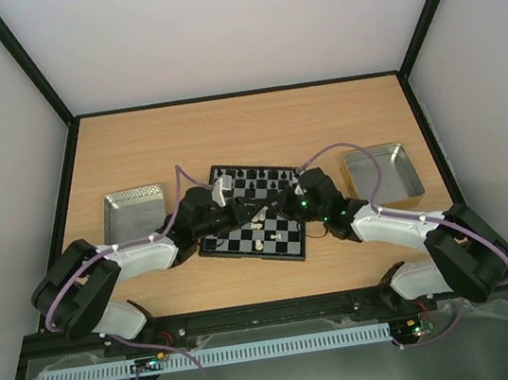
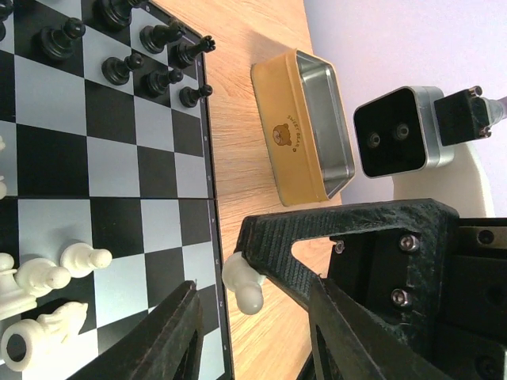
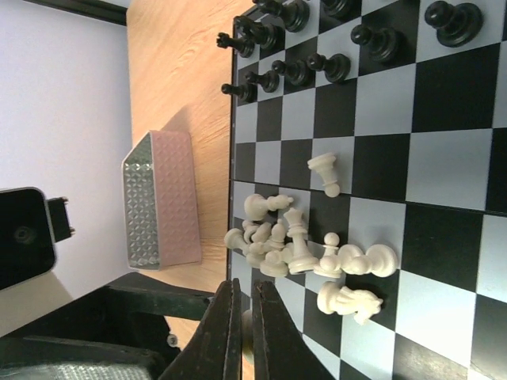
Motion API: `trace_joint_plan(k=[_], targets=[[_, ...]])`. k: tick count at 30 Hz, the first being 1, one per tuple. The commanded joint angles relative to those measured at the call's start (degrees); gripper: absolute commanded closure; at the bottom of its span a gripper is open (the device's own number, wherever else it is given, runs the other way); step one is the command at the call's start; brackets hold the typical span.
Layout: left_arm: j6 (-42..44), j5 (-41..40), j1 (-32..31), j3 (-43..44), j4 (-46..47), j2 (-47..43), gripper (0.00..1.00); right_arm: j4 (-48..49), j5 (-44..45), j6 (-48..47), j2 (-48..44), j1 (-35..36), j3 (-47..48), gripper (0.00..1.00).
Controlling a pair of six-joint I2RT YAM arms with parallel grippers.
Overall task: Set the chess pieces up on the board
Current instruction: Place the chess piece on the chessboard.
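The board (image 1: 284, 233) lies between both arms, which meet over its middle. Black chess pieces (image 2: 135, 47) stand in its far rows (image 3: 317, 47). Several white chess pieces lie heaped (image 3: 301, 245) near the board's edge, some toppled (image 2: 47, 293). My right gripper (image 3: 246, 297) is shut on a white pawn (image 2: 242, 283), which sticks out of its tip above the board. My left gripper (image 2: 257, 313) is open, one finger on each side of that pawn, touching neither it nor the right fingers (image 2: 317, 237).
A metal tray (image 1: 133, 213) sits left of the board; its pink side (image 3: 158, 202) shows in the right wrist view. Another tray (image 1: 380, 171) sits to the right, gold-sided with a bear print (image 2: 305, 127). The right wrist camera (image 2: 400, 131) hangs close by.
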Motion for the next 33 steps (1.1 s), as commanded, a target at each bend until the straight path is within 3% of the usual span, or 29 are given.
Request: trace_joint_plan(k=[1, 9, 23, 24, 26, 29, 33], targets=[[-0.36, 0.02, -0.32, -0.49, 3.07, 1.13, 0.61, 3.12, -2.63, 1.8, -1.46, -0.65, -0.78, 0.98], [0.76, 2.6, -0.93, 0.43, 3.65, 1.82, 0.8, 3.85, -3.18, 2.26, -1.03, -1.1, -1.21, 0.98], [8.99, 0.07, -2.04, 5.31, -5.18, 1.56, 0.96, 0.29, -0.99, -0.39, -3.6, -1.1, -1.69, 0.96], [9.64, -0.3, -2.26, 5.77, -6.4, 1.43, 0.96, -1.32, -0.11, -0.93, -4.06, -1.1, -1.21, 0.94], [11.6, -1.93, -2.84, 7.26, -10.17, 1.35, 0.97, -5.62, 2.71, -2.21, -4.99, -1.1, 0.25, 0.79], [15.57, -5.64, -4.42, 10.58, -18.79, 1.41, 0.98, -12.44, 9.08, -3.5, -6.86, -1.12, 2.13, 0.65], [21.33, -10.55, -7.65, 16.57, -30.95, 2.78, 0.98, -20.44, 20.4, -2.67, -10.33, -1.1, 3.75, 0.56]])
